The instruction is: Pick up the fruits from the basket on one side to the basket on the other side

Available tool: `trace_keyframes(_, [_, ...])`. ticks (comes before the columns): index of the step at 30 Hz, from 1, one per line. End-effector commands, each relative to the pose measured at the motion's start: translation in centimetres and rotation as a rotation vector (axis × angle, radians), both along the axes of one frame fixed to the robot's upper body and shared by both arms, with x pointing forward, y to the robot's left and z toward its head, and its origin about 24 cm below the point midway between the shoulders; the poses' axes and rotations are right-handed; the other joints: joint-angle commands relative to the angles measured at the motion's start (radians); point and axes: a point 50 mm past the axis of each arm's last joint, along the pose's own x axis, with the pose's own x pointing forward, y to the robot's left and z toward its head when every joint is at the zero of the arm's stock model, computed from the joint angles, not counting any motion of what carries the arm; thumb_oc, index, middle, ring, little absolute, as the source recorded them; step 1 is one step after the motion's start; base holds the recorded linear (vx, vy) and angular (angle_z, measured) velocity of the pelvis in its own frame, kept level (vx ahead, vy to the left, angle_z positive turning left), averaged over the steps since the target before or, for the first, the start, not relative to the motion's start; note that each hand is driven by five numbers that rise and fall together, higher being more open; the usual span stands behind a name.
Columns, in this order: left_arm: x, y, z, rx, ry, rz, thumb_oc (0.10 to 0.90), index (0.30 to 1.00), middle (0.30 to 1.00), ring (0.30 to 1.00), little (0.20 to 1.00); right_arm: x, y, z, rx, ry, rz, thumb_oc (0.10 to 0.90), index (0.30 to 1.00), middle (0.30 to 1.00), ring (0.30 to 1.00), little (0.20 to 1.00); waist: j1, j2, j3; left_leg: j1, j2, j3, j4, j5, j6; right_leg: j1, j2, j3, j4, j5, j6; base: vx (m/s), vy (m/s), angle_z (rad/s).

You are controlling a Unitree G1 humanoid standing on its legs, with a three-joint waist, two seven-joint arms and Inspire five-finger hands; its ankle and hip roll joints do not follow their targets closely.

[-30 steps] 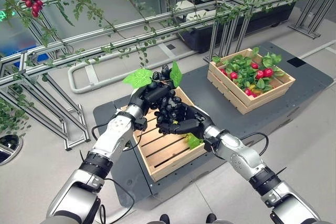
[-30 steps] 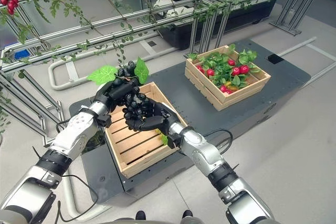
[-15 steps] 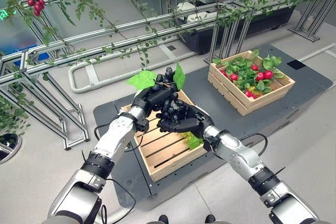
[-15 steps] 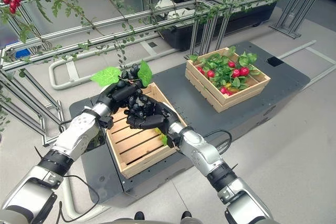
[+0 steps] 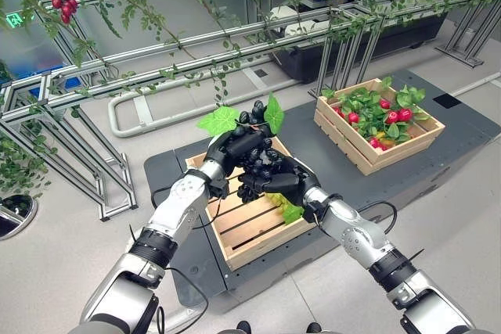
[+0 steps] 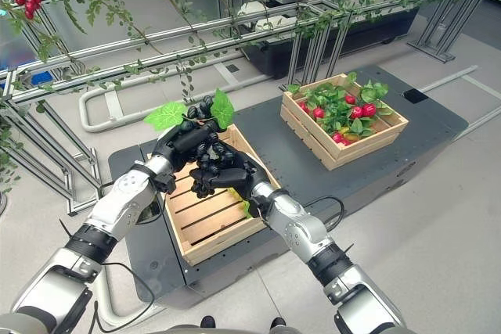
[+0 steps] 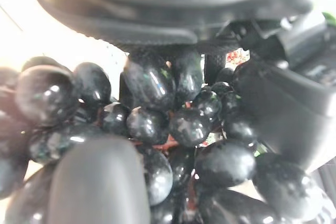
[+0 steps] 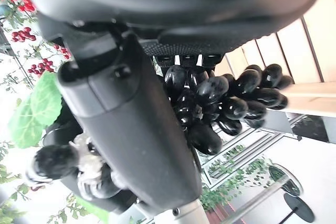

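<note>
Holding: both hands meet over the near crate (image 5: 250, 232), a bunch of dark grapes (image 5: 261, 163) between them
Left eye view: left hand (image 5: 235, 145) curled over the bunch's top by its green leaves (image 5: 221, 120); right hand (image 5: 280, 186) cupped beneath
Right eye view: far crate (image 6: 344, 140) holds red fruit among leaves, well apart
Left wrist view: glossy grapes against curled fingers (image 7: 100, 182)
Right wrist view: cluster hangs past the thumb (image 8: 131, 124)
Handling: soft, slippery, berries likely shed; support from below, grip near the stem
</note>
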Motion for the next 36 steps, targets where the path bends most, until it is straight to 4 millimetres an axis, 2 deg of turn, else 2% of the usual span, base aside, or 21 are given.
trace_keyframes(1, [0.6,-4.2,4.3,-0.140,-0.169,-0.163,0.400,0.300,0.300,0.300,0.300,1.2,3.4,6.3,0.326,-0.216,-0.004,0.800,0.900,0.900,0.900,0.900,0.012,-0.005,-0.133,-0.018,-0.009,-0.006,0.001,-0.084,-0.009,0.024,-0.025,-0.016,0.002,-0.061,-0.021,0.00,0.001,0.07])
trace_keyframes(2, [0.5,-4.4,4.3,-0.146,-0.170,-0.169,0.400,0.300,0.300,0.300,0.300,1.2,3.4,6.3,0.332,-0.216,-0.004,0.676,0.714,0.714,0.714,0.714,0.013,-0.005,-0.133,-0.017,-0.009,-0.007,0.001,-0.084,-0.009,0.025,-0.025,-0.016,0.002,-0.061,-0.021,0.01,-0.001,0.05])
trace_keyframes(3, [0.4,-4.7,4.4,-0.149,-0.172,-0.177,0.400,0.300,0.300,0.300,0.300,1.2,3.4,6.3,0.340,-0.212,-0.008,0.515,0.472,0.472,0.472,0.472,0.014,-0.006,-0.135,-0.017,-0.009,-0.009,0.001,-0.085,-0.009,0.025,-0.025,-0.017,0.002,-0.062,-0.021,0.01,-0.004,0.05])
trace_keyframes(4, [0.3,-5.0,4.5,-0.151,-0.175,-0.186,0.400,0.300,0.300,0.300,0.300,1.3,3.5,6.3,0.351,-0.207,-0.013,0.400,0.300,0.300,0.300,0.300,0.016,-0.007,-0.136,-0.018,-0.010,-0.012,0.001,-0.086,-0.008,0.026,-0.025,-0.019,0.002,-0.062,-0.021,0.01,-0.005,0.04])
trace_keyframes(12, [0.1,-5.5,4.9,-0.120,-0.188,-0.195,0.400,0.300,0.300,0.300,0.300,1.5,3.3,6.4,0.361,-0.205,-0.035,0.400,0.300,0.300,0.300,0.300,0.019,-0.009,-0.136,-0.016,-0.010,-0.015,0.001,-0.088,-0.006,0.028,-0.026,-0.022,0.002,-0.063,-0.021,0.00,-0.002,0.02])
trace_keyframes(13, [0.2,-5.4,4.8,-0.102,-0.188,-0.186,0.566,0.549,0.549,0.549,0.549,1.5,3.2,6.3,0.360,-0.203,-0.041,0.400,0.300,0.300,0.300,0.300,0.018,-0.010,-0.137,-0.016,-0.009,-0.014,0.001,-0.088,-0.006,0.028,-0.026,-0.022,0.002,-0.063,-0.020,0.00,0.000,0.00])
trace_keyframes(14, [0.3,-5.1,4.7,-0.064,-0.196,-0.160,0.800,0.900,0.900,0.900,0.900,1.6,2.9,6.2,0.358,-0.199,-0.052,0.400,0.300,0.300,0.300,0.300,0.018,-0.009,-0.137,-0.016,-0.009,-0.012,0.001,-0.088,-0.005,0.027,-0.026,-0.021,0.002,-0.062,-0.019,0.00,0.000,0.00])
trace_keyframes(18, [0.6,-4.0,4.3,0.025,-0.204,-0.089,0.800,0.900,0.900,0.900,0.900,1.6,2.6,6.1,0.357,-0.199,-0.065,0.400,0.300,0.300,0.300,0.300,0.017,-0.009,-0.137,-0.016,-0.008,-0.009,0.001,-0.087,-0.005,0.025,-0.026,-0.019,0.002,-0.060,-0.018,0.00,0.000,0.00])
trace_keyframes(20, [1.0,-2.5,3.5,0.121,-0.212,-0.009,0.800,0.900,0.900,0.900,0.900,1.7,2.2,6.1,0.359,-0.203,-0.080,0.400,0.300,0.300,0.300,0.300,0.014,-0.009,-0.137,-0.015,-0.008,-0.007,0.001,-0.086,-0.005,0.024,-0.025,-0.015,0.002,-0.060,-0.018,0.00,0.000,0.00])
trace_keyframes(25, [1.2,-0.4,3.2,0.264,-0.272,0.071,0.800,0.900,0.900,0.900,0.900,1.7,1.3,5.6,0.374,-0.188,-0.116,0.400,0.300,0.300,0.300,0.300,0.009,-0.010,-0.139,-0.017,-0.006,0.000,0.001,-0.084,-0.005,0.018,-0.024,-0.008,0.002,-0.058,-0.017,0.00,0.000,0.00])
trace_keyframes(30, [1.1,0.6,3.4,0.365,-0.320,0.108,0.800,0.900,0.900,0.900,0.900,1.5,0.4,4.9,0.365,-0.189,-0.152,0.400,0.300,0.300,0.300,0.300,0.004,-0.010,-0.136,-0.018,-0.002,0.011,0.001,-0.082,-0.007,0.014,-0.023,-0.002,0.002,-0.056,-0.017,0.00,0.000,0.00])
trace_keyframes(36, [0.7,2.8,2.8,0.448,-0.314,0.188,0.800,0.900,0.900,0.900,0.900,1.5,-2.1,4.4,0.338,-0.209,-0.256,0.400,0.300,0.300,0.300,0.300,-0.008,-0.009,-0.135,-0.014,0.002,0.024,0.001,-0.085,-0.007,0.010,-0.018,0.009,0.002,-0.056,-0.016,0.00,0.001,-0.01])
